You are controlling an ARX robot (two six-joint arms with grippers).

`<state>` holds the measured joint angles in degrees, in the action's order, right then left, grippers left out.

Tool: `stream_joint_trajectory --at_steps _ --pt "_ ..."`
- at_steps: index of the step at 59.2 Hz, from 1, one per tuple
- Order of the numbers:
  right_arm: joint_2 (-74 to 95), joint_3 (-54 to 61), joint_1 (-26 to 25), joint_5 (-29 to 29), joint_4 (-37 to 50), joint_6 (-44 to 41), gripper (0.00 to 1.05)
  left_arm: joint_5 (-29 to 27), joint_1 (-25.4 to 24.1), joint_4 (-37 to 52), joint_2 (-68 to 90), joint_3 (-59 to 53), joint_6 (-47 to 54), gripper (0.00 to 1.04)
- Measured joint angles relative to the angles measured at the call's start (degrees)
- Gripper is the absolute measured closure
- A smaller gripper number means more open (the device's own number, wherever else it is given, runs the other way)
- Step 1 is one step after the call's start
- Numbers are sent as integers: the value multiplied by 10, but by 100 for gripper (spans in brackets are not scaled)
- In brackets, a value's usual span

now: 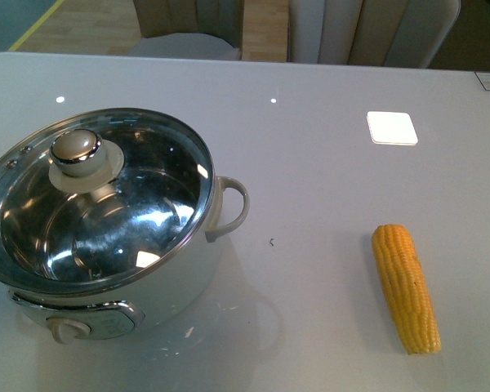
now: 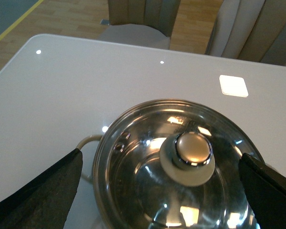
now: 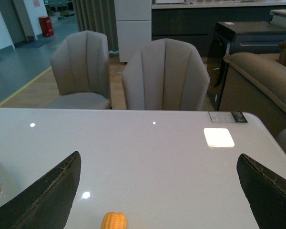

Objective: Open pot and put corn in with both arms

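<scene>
Pot point(image 1: 159, 282): 1 pc, round, white body, shiny steel interior, cream loop handle point(image 1: 231, 208). It sits on the left of the tabletop point(image 1: 310, 147), near the front edge. Clear lid point(image 1: 139, 204) w/ steel rim is on; 1 domed knob point(image 1: 75, 152).

Corn point(image 1: 405, 287): 1 cob, yellow, tapered, kernel rows. Lies right, well apart from pot, w/ a wide stretch of glossy tabletop between.

Left gripper point(image 2: 161, 155): spread wide, empty, above lid.

Right gripper point(image 3: 158, 157): spread wide, empty; corn tip shows between its fingers.
</scene>
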<state>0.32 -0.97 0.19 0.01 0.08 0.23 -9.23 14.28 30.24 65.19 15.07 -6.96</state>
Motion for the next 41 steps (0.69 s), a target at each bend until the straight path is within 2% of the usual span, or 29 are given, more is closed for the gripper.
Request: stream_joint_trajectory --at_steps 8,17,41 --pt "0 0 0 0 0 0 9 -2 19 115 153 53 30 7" --pt "0 0 0 0 0 0 9 -2 30 192 264 93 65 7" --pt "0 0 0 0 0 0 9 -3 31 258 428 140 78 7"
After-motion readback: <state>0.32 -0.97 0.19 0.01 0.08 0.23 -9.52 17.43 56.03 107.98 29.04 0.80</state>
